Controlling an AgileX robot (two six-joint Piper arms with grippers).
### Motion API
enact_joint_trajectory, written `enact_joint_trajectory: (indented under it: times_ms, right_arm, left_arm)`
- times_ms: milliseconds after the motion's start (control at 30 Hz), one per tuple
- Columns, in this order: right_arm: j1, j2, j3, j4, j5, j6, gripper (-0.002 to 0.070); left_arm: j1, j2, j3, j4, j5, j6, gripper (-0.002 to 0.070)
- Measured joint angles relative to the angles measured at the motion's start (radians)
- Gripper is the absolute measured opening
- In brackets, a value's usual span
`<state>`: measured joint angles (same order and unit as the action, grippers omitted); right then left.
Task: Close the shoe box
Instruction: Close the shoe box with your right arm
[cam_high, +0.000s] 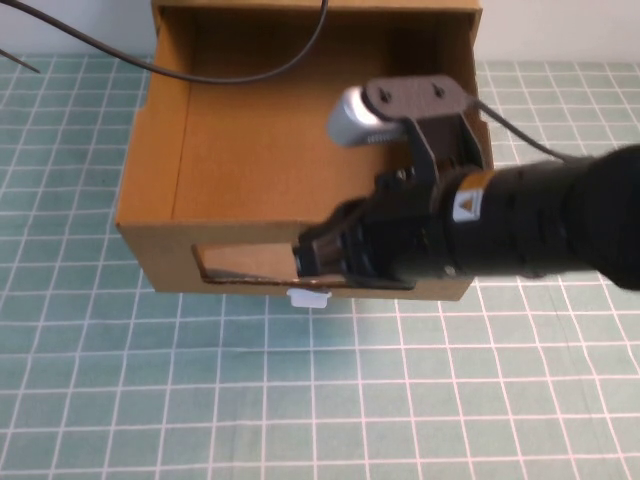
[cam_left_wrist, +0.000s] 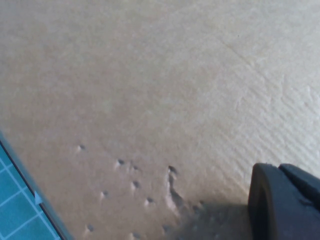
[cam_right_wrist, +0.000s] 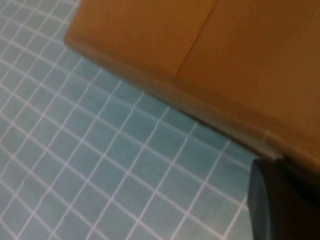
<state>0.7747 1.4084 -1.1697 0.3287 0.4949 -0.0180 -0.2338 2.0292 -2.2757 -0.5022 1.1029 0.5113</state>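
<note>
My right gripper (cam_high: 318, 258) sits low against the front panel of the shoe box (cam_high: 250, 150), right at the clear window (cam_high: 245, 264) and just above the small white pull tab (cam_high: 308, 297). Whether its fingers are spread or pinched I cannot tell; from above they merge into a dark mass against the cardboard, and my right wrist camera catches only one dark finger (cam_right_wrist: 280, 200) at the box's lower front edge, with the green grid mat (cam_right_wrist: 100, 165) beneath.

Outward from my claw, the drawer reaches away from me, pulled well out of its sleeve, its brown floor bare and open to the overhead camera. The sleeve's mouth lies at the far end, well apart from my claw, with a black cable (cam_high: 240, 75) draped across it.

My left gripper (cam_left_wrist: 287, 202) does not appear from above. Its wrist view is filled with plain dimpled cardboard very close by, with a sliver of mat at one edge, so I judge it is pressed near some side of the box, fingers unreadable.

As I see it, the closing is barely begun: I am set at the front face, and the whole push into the sleeve remains.
</note>
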Motion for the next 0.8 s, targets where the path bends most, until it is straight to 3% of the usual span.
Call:
enact_joint_trajectory:
  times_ms: [533, 800]
  right_arm:
    - [-0.104, 0.087, -0.136, -0.002, -0.011, 0.0, -0.0011]
    - [-0.144, 0.128, -0.138, -0.001, -0.145, 0.0, -0.0011]
  left_arm:
    - [0.0, 0.0, 0.0, -0.002, 0.0, 0.0, -0.0005]
    - [0.0, 0.0, 0.0, -0.003, 0.0, -0.002, -0.0005]
